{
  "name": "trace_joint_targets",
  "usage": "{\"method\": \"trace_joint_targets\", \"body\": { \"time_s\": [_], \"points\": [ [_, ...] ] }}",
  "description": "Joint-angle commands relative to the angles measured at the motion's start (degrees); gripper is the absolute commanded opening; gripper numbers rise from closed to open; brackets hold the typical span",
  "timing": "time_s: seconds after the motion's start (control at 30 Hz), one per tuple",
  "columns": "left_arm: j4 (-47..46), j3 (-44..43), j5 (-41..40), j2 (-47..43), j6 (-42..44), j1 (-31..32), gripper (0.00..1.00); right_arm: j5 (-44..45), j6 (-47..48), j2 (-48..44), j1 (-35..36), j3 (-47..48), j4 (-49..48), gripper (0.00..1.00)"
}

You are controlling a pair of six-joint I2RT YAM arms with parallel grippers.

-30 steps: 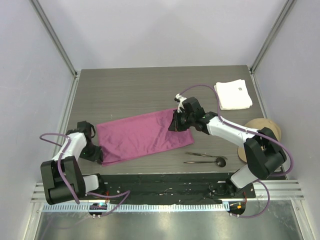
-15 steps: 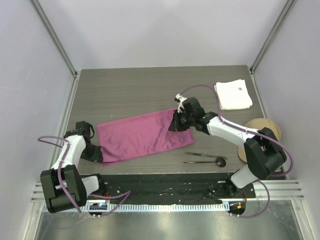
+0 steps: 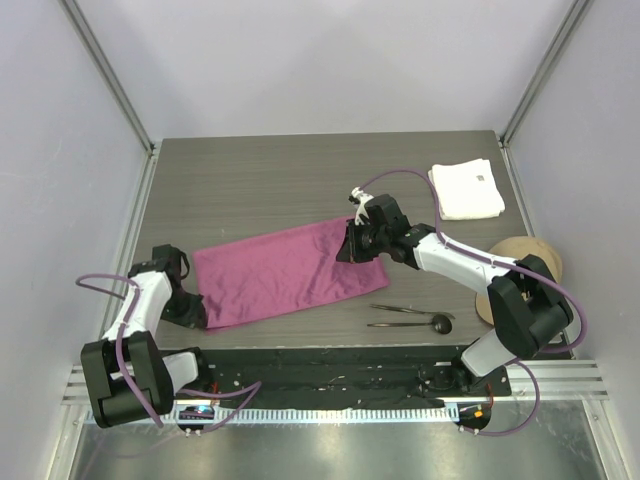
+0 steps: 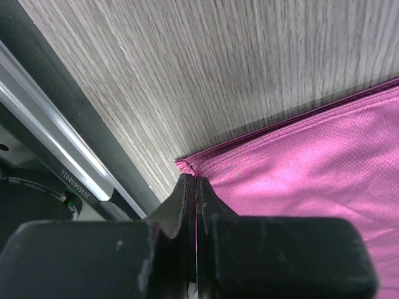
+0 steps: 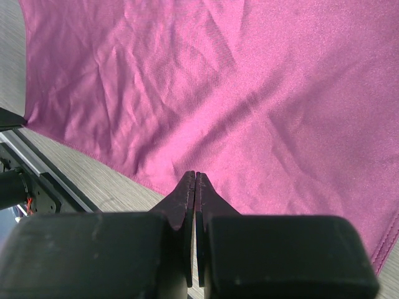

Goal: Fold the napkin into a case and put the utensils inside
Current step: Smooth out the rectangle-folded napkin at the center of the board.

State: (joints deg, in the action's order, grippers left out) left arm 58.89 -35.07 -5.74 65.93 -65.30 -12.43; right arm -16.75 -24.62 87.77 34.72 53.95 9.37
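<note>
The magenta napkin [image 3: 285, 273] lies flat on the table as a long strip, tilted up to the right. My left gripper [image 3: 193, 312] sits at its near-left corner, jaws shut on that corner [image 4: 187, 166], with a sliver of magenta showing between the fingers [image 4: 181, 199]. My right gripper [image 3: 348, 248] is at the strip's far-right corner, shut, its tips [image 5: 196, 174] above the cloth [image 5: 187, 81], holding nothing. The two dark utensils [image 3: 400, 310] lie side by side to the right of the napkin, and the spoon's round head [image 3: 438, 322] points right.
A folded white cloth [image 3: 466, 189] lies at the back right. A tan round object [image 3: 522, 258] sits at the right edge, partly behind the right arm. A black strip and a metal rail [image 4: 56, 156] run along the near table edge, close to the left gripper.
The left gripper has closed on the napkin's near-left corner, and its arm has shifted slightly. The right arm and the napkin have stayed put.
</note>
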Motion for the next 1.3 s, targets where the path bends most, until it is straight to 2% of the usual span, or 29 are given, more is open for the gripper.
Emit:
{"method": "trace_joint_targets", "body": {
  "time_s": [0.0,0.37,0.43,0.5,0.57,0.67,0.7,0.77,0.83,0.87,0.9,0.93,1.0,1.03,1.13,1.27],
  "points": [
    [-0.2,0.4,0.1,1.0,-0.8,0.5,0.0,-0.5,-0.6,-0.2,0.0,0.0,-2.7,0.04],
    [0.3,1.4,-1.1,2.1,-3.0,1.9,0.01,0.0,-0.5,-0.2,0.0,-0.1,-2.8,0.04],
    [0.9,0.4,-1.7,2.3,-2.9,1.8,0.03,0.0,-0.5,-0.5,0.0,-0.1,-2.8,0.04],
    [3.2,-1.5,-4.7,1.9,-2.6,1.9,0.2,0.1,-0.4,-0.8,0.0,-0.3,-2.7,0.04],
    [5.0,-5.0,-8.6,1.0,-1.5,1.9,0.42,0.3,-0.2,-1.2,-0.1,-0.7,-2.7,0.04],
    [7.3,-9.9,-10.6,-2.2,0.1,1.9,0.54,0.8,0.4,-1.6,-0.4,-1.7,-2.3,0.04],
    [7.2,-10.8,-10.2,-2.9,1.3,1.9,0.55,0.8,0.6,-1.8,-0.8,-2.2,-2.2,0.04],
    [4.9,-12.4,-7.4,-4.4,4.2,2.5,0.55,-0.5,0.7,-1.8,-3.4,-2.9,-2.3,0.04],
    [-3.7,-11.7,0.7,-5.4,10.2,3.7,0.51,-1.7,1.0,-0.8,-6.1,-1.9,-2.4,0.04],
    [-9.1,-10.6,5.2,-5.5,12.5,3.9,0.49,-3.7,1.2,-0.3,-9.0,-1.3,-2.4,0.04],
    [-13.9,-8.2,16.2,-5.6,14.3,4.1,0.45,-4.5,1.8,0.7,-9.8,-0.5,-2.6,0.04],
    [-22.6,-7.1,19.9,-5.2,14.1,4.0,0.38,-5.2,2.3,1.4,-10.5,0.3,-2.9,0.04],
    [-29.8,-5.4,26.3,-2.2,13.1,5.0,0.37,-5.7,2.6,4.2,-11.0,3.5,-2.9,0.06],
    [-34.8,-5.4,27.4,-0.7,13.0,5.3,0.35,-6.0,2.2,5.5,-11.1,5.5,-3.5,0.07],
    [-41.6,-7.4,30.3,6.7,14.3,5.7,0.27,-7.5,-0.6,10.6,-11.2,8.8,-7.2,0.09],
    [-42.6,-12.5,30.9,16.0,16.9,5.0,0.17,-9.5,-2.4,18.7,-12.1,14.6,-8.8,0.07]
  ]
}}
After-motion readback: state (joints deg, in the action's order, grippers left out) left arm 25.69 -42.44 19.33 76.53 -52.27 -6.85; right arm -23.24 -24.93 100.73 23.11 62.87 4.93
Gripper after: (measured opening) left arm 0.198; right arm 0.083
